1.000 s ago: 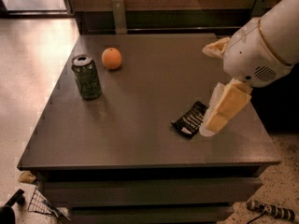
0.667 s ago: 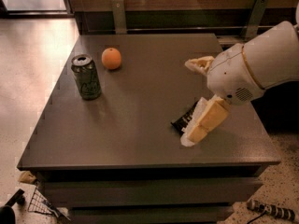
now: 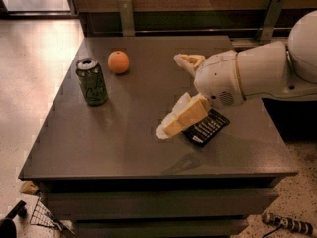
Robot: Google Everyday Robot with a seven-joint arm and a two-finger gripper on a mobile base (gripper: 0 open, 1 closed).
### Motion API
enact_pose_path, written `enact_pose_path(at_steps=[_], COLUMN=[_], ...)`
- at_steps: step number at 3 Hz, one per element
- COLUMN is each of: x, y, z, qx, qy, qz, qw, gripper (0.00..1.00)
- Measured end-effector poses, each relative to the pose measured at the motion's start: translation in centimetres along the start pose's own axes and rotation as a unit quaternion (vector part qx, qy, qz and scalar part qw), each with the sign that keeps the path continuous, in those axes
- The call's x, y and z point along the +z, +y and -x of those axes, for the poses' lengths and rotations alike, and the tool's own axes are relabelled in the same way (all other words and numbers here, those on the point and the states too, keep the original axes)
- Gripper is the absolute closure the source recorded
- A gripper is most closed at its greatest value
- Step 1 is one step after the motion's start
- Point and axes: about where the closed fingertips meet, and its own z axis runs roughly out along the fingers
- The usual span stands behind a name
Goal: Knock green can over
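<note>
The green can (image 3: 92,82) stands upright on the left part of the dark table (image 3: 114,143); it is dark green with a silver top and scribbly lettering. My gripper (image 3: 168,95) hangs above the middle of the table, well to the right of the can and apart from it. Its two cream-coloured fingers (image 3: 182,118) are spread wide and hold nothing, with the tips pointing left toward the can. The white arm reaches in from the right edge.
An orange fruit (image 3: 118,62) sits just behind and to the right of the can. A black snack packet (image 3: 205,127) lies on the table under the lower finger. A wall and railing run behind the table. Floor lies to the left.
The arm and gripper have moved left across the table toward the can. The can, the orange and the packet have not moved.
</note>
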Motion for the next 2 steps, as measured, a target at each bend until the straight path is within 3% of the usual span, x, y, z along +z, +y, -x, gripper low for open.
enact_pose_path(at_steps=[1,2], x=[-0.1,1.2], y=[0.3,-0.5], z=[-0.1,0.7], qx=[-0.003,0.004], qy=[0.005,0.012], qz=[0.006,-0.006], qw=[1.0,0.9999], gripper=[0.0,0.0])
